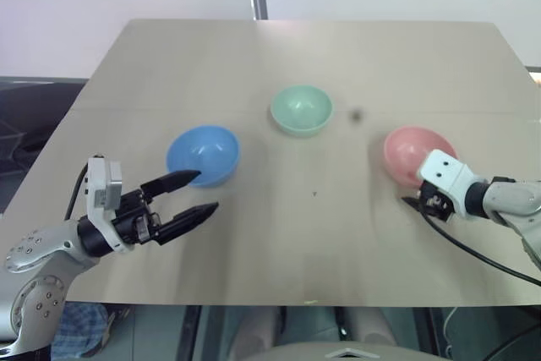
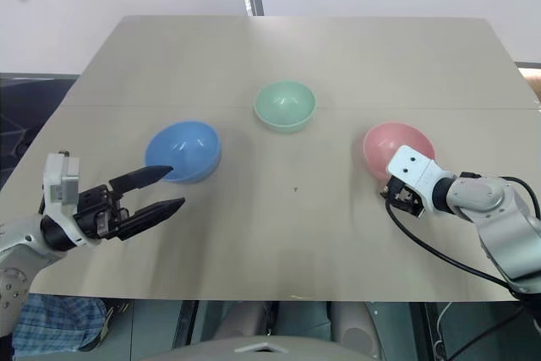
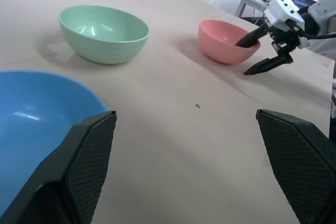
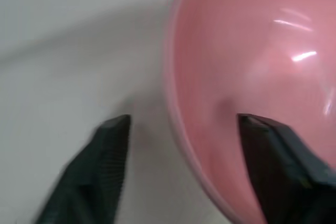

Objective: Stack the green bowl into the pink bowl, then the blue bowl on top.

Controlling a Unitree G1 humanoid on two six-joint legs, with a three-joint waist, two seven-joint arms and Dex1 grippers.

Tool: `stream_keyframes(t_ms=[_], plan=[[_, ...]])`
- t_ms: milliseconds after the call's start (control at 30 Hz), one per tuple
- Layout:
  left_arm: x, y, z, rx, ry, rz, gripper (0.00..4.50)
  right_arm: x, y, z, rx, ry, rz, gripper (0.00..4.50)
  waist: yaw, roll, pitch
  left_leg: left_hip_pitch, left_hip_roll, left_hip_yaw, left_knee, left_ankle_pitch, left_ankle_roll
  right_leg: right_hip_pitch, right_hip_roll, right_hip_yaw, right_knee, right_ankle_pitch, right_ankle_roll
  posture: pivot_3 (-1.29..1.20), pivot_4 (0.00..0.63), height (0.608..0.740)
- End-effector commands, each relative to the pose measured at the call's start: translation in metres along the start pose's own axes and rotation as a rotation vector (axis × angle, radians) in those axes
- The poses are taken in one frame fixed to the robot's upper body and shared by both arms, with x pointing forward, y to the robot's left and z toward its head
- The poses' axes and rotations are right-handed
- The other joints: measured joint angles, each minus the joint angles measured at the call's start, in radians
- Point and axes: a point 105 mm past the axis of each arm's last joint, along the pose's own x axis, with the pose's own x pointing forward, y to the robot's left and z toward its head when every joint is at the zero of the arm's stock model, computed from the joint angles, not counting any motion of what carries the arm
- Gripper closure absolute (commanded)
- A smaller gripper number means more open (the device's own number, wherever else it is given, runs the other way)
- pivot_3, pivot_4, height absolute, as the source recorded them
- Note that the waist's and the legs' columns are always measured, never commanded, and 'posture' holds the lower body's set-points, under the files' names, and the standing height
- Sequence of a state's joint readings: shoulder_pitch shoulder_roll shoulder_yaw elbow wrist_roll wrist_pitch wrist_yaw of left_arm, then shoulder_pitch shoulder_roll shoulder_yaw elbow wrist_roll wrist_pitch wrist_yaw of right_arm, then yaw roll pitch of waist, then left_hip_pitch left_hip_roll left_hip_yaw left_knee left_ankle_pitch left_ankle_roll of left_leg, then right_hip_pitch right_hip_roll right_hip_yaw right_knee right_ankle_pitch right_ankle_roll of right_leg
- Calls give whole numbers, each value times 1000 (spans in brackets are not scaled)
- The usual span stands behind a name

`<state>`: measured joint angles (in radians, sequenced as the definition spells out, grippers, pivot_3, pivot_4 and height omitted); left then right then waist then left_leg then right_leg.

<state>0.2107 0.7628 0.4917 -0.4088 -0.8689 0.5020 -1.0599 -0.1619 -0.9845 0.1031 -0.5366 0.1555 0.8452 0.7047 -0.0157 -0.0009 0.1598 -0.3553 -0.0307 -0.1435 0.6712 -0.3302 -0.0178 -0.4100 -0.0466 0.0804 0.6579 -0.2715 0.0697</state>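
right gripper (image 3: 261,50) straddles the near rim of the pink bowl (image 1: 409,151), one black finger inside the bowl and the other outside over the bench (image 1: 296,57); its jaws stand apart around the rim and do not yet pinch it. left gripper (image 1: 199,194) hovers just beside the blue bowl (image 1: 203,155), jaws wide open with nothing between them, its upper fingertip reaching over the bowl's near edge. all three bowls sit upright and separate on the pale bench: the blue bowl on the robot's left, the green bowl (image 1: 301,109) farther back near the middle, the pink bowl on the right. nothing is stacked yet. a small dark speck (image 1: 314,194) lies on the bench between the grippers.
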Motion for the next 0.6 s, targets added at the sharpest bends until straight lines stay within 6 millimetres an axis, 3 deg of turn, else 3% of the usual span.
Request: stream_keyframes(t_ms=[33, 100, 167, 200, 400, 600], plan=[[2, -4, 6, 30, -14, -19, 0, -4, -4, 10, -53, -28, -31, 2564, -1, 0, 0, -2, 0, 0, 1, 0, 0, -2, 0, 0, 0, 0, 0, 0, 150, 740], [2, -5, 7, 30, -15, -18, 0, -4, -6, 9, -58, -26, -41, 3158, -1, 0, 0, -4, 0, 0, 2, 0, 0, -4, 0, 0, 1, 0, 0, 0, 150, 740], [2, -5, 7, 30, -17, -18, 0, -5, -8, 10, -65, -27, -45, 4194, -1, 0, 0, -6, 0, 0, 2, 0, 0, -5, 0, 0, 0, 0, 0, 0, 150, 740], [2, -5, 6, 29, -17, -18, 0, -5, -8, 10, -73, -28, -44, 4373, 0, -1, -1, -5, 0, 0, 2, 0, 0, -4, 0, 0, 0, 0, 0, 0, 150, 740], [1, -5, 5, 20, -18, -17, 0, -8, 0, 23, -155, -96, 17, 4373, 0, -1, -1, -6, 0, 0, 3, 0, 0, -4, 0, -2, 0, 0, 0, 0, 150, 740], [0, -8, 3, 10, -5, -26, 0, -18, 31, 82, -431, -335, 152, 4373, -8, 0, 0, -6, 0, 0, 3, 0, 0, -4, 0, -1, 1, 0, 0, 0, 150, 740]])
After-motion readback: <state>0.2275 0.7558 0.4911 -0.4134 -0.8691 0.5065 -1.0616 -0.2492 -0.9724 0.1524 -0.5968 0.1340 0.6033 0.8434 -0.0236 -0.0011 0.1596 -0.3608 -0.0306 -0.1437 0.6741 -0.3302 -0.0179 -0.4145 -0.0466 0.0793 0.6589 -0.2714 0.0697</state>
